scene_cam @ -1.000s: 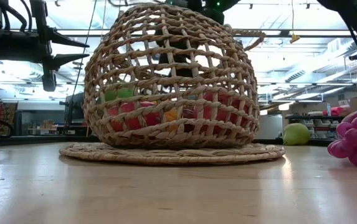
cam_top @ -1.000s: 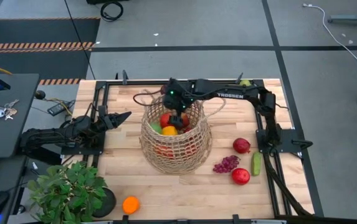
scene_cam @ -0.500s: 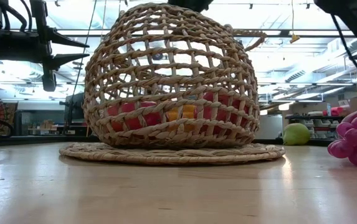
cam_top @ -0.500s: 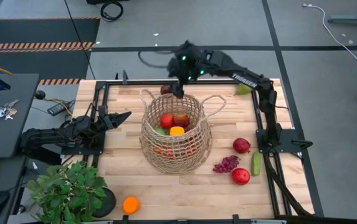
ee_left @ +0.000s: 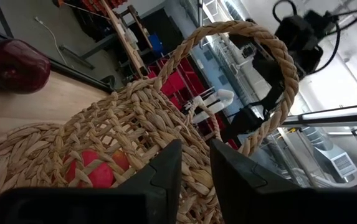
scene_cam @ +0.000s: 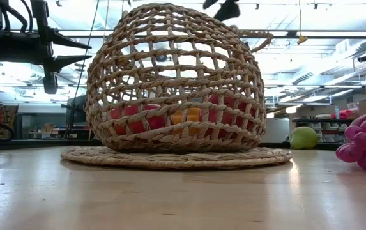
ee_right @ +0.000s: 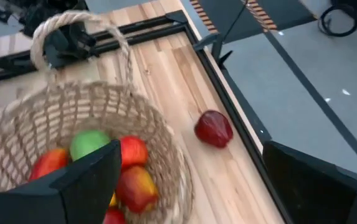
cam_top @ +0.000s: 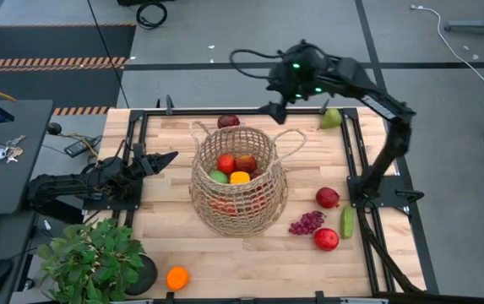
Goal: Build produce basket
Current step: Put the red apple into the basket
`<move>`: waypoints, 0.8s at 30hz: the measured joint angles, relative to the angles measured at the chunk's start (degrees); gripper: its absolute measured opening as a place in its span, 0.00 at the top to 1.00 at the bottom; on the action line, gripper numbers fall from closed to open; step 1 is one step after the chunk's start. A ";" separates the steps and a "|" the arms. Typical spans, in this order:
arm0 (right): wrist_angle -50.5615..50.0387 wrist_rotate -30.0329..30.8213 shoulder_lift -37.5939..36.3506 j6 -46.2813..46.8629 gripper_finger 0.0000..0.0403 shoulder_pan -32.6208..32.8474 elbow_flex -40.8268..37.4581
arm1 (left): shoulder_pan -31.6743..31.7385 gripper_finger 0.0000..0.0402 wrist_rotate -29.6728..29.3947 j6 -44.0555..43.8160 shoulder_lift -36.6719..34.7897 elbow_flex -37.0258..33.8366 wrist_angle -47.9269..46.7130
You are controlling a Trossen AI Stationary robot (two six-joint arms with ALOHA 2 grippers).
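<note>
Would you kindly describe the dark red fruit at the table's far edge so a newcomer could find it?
Start at the wicker basket mid-table. Just beyond its rim, by the far frame rail, lies a dark red apple, alone on bare wood. It is darker than the two red apples near the grapes.

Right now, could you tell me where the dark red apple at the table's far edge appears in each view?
High: dark red apple just beyond the basket rim.
Low: not visible.
Left wrist: on wood past the basket.
Right wrist: on wood beside the basket.
Shared landmark: the basket.
</note>
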 joint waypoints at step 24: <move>13.32 -1.77 -40.71 22.11 0.05 9.96 -44.34 | -0.01 0.77 0.02 0.00 0.00 -0.02 0.00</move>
